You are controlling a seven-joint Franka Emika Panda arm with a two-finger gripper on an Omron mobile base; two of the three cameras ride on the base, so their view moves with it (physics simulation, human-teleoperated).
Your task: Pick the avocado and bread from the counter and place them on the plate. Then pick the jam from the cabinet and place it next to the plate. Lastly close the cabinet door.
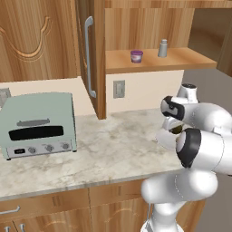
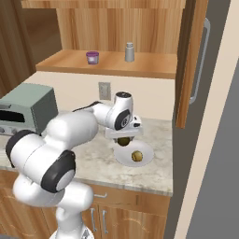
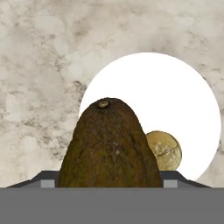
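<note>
The claw (image 2: pixel 123 139) grips the avocado (image 3: pixel 108 146) and hangs over the near-left edge of the plate (image 3: pixel 175 87) on the counter (image 2: pixel 93 158). The bread (image 2: pixel 137 156) already lies on the plate, just beside the avocado's drop spot; the avocado's long axis runs along the claw's line.

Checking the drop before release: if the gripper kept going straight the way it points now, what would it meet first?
Probably the plate. The gripper, shut on the avocado, points down at it, so the avocado would land first, close beside the bread already there. How far above it hangs is unclear.

Counter (image 2: pixel 93 161): plate (image 2: pixel 145 157), toaster oven (image 1: pixel 38 124). Shelf (image 2: pixel 140 65): jam (image 2: pixel 92 57), shaker (image 2: pixel 130 52).
</note>
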